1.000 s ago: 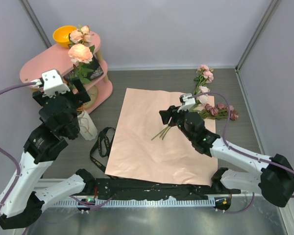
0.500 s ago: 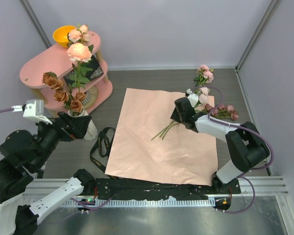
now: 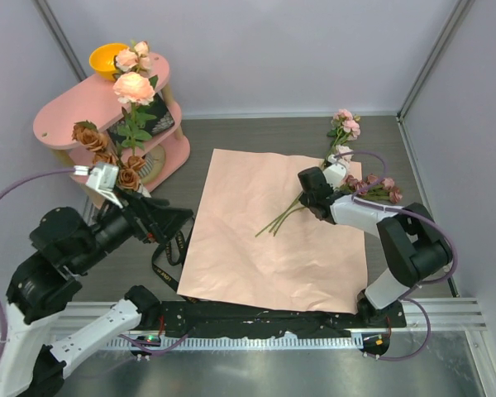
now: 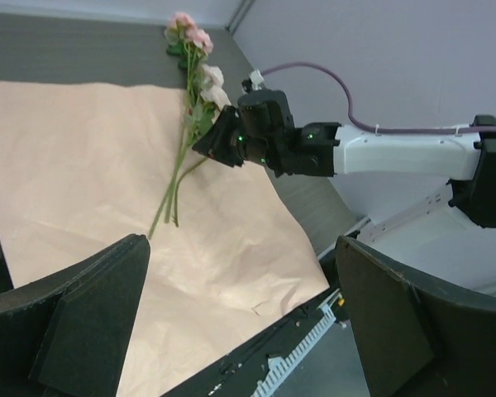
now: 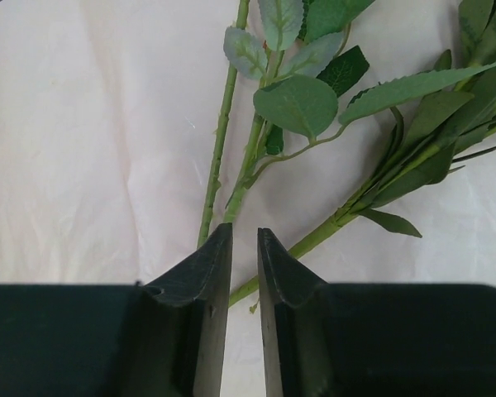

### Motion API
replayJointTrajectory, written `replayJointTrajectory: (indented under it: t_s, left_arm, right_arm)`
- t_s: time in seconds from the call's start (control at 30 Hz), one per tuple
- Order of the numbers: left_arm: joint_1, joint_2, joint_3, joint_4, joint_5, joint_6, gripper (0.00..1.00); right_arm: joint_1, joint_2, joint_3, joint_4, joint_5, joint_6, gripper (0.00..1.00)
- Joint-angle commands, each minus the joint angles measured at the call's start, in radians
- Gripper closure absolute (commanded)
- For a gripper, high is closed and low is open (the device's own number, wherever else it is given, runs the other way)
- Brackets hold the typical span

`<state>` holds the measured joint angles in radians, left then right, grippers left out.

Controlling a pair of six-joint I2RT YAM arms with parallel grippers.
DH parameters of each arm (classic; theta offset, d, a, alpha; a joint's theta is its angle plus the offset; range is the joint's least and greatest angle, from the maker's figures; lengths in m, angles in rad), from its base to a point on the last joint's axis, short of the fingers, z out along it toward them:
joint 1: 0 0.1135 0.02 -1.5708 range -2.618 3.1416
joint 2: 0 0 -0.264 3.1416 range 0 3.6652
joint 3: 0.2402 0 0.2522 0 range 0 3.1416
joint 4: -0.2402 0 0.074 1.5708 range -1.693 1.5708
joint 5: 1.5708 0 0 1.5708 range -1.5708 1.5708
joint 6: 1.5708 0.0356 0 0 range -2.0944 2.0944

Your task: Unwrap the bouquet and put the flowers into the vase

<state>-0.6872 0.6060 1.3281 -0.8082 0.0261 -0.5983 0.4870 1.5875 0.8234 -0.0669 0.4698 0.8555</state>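
Low over the flattened salmon-pink paper sheet, the right gripper lines its black moulded jaws along the loose flowers, apparently to single one thin stem out of the fan. The jaws stand almost together with a sliver of paper showing between them, and whether they pinch a stem cannot be told. The stems are green and knobbly, the leaves serrated and cloth-like, the sheet matte and faintly creased. Across the table the left gripper hangs empty, fingers spread wide, beside a black ribbon. The vase is hidden behind that arm, but rust-brown and peach blooms rise from where it stands by the pink shelf, suggesting the job is partly done
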Motion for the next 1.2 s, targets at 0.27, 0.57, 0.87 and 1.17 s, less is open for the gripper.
replayJointTrajectory:
  t_s: [0.27, 0.57, 0.87, 1.17]
  left_arm:
    - [-0.003, 0.011, -0.243, 0.254, 0.162, -0.092, 0.0]
    - [-0.003, 0.002, -0.31, 0.288, 0.183, -0.098, 0.0]
    - [-0.003, 0.023, -0.302, 0.264, 0.179, -0.06, 0.0]
    - [-0.003, 0.029, -0.325, 0.276, 0.195, -0.064, 0.0]
  right_arm:
    - [-0.001, 0.083, 0.002, 0.21, 0.015, -0.069, 0.76]
    - [0.001, 0.166, 0.063, 0.182, 0.021, -0.079, 0.74]
    - [0.062, 0.071, 0.066, 0.179, 0.161, -0.124, 0.67]
    - [0.064, 0.193, 0.141, 0.147, 0.151, -0.088, 0.64]
